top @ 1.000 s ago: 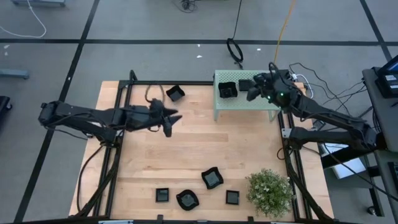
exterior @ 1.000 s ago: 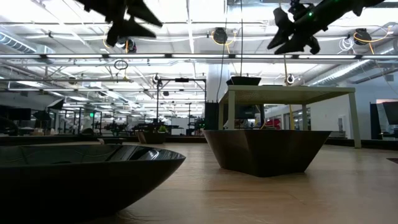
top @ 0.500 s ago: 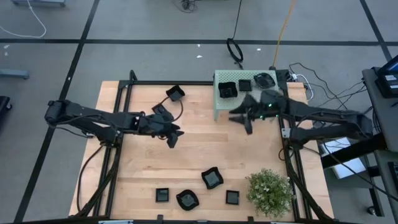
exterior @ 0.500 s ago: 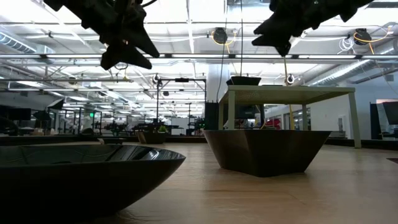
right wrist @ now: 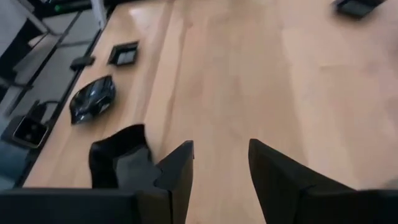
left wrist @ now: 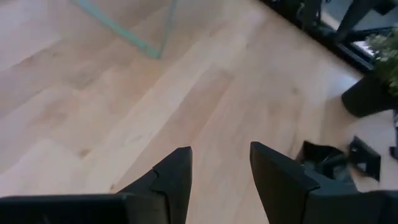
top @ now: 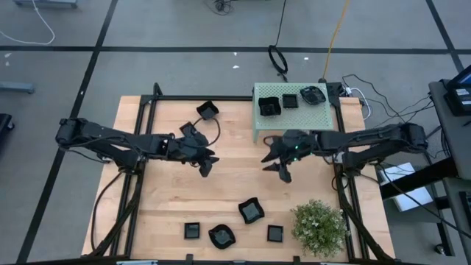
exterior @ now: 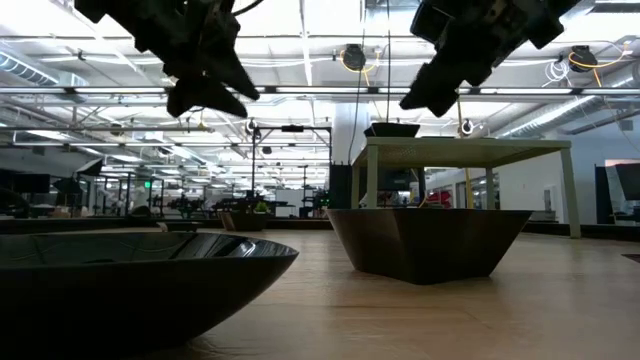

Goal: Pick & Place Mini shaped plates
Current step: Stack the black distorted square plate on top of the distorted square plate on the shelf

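Both grippers empty above mid-desk

At the frame's bottom I see four mini shaped plates [top: 251, 211] on the desk [top: 235, 184]; above them my left gripper [top: 205, 163] and right gripper [top: 277, 168] hang released, holding nothing; three more plates sit on the green stand [top: 291, 121] at upper right.

In the low view, a black plate [exterior: 130, 285] is cut off by the left and bottom edges.
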